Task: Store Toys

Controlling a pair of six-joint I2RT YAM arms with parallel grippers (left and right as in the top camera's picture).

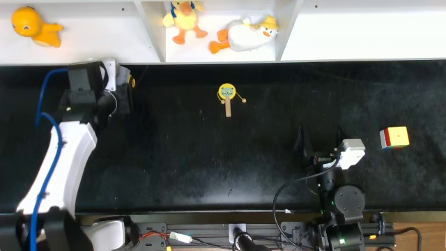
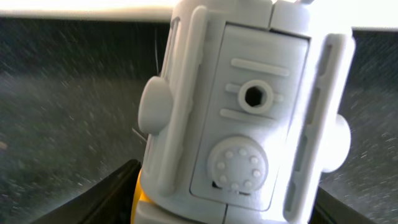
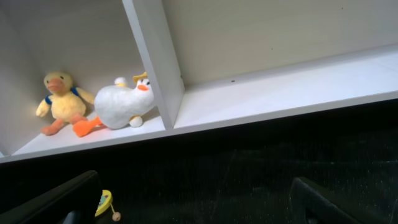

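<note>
Black tabletop [image 1: 174, 160] below white shelf [image 1: 348, 35], left fingers [image 2: 106, 198] clamped on white robot toy [image 2: 249, 106], right fingers [image 3: 59, 199] spread wide, holding nothing

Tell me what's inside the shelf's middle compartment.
The middle compartment holds a yellow duck plush sitting upright and, beside it, a white bird plush lying down. Whatever is behind the two plushes is covered.
</note>
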